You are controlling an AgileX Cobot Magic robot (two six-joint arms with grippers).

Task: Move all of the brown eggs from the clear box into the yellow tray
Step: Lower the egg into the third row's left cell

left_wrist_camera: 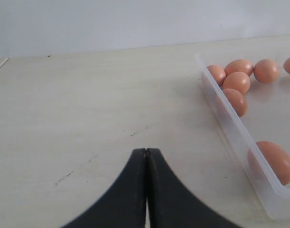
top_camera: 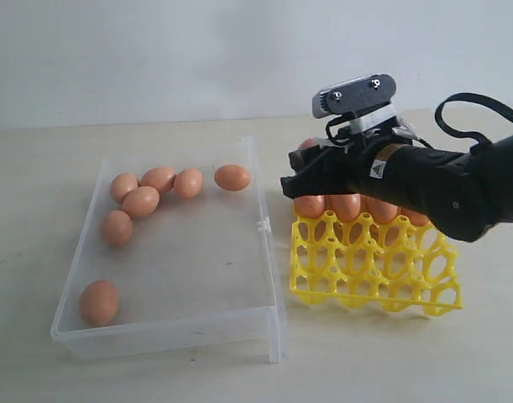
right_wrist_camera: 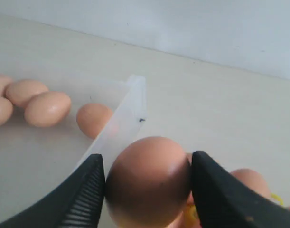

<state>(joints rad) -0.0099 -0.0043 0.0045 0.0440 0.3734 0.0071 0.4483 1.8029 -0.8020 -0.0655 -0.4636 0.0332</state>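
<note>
Between the right gripper's two black fingers sits one brown egg, squeezed from both sides, with the jaws only as far apart as the egg is wide. In the exterior view this gripper hangs over the far left corner of the yellow tray, and only a sliver of the held egg shows above it. A corner of the clear box lies just behind the egg in the right wrist view.

Under the arm, four eggs show in the tray's far cups. The arm covers the cups behind them, so the full tray count cannot be told. The two nearest rows of cups stand open.

Seven eggs lie loose in the box. Five cluster at its far left corner, one rests alone near the far right wall, and one sits at the near left corner. The middle and right of the box floor are bare.

A clip tab juts from the box's right wall, and the tray's left edge stands just beside that wall with a narrow gap between them. Bare table spreads in front of both.

The left gripper has its fingers pressed together on nothing. It hovers over bare table, near the outside of the box's left wall.
</note>
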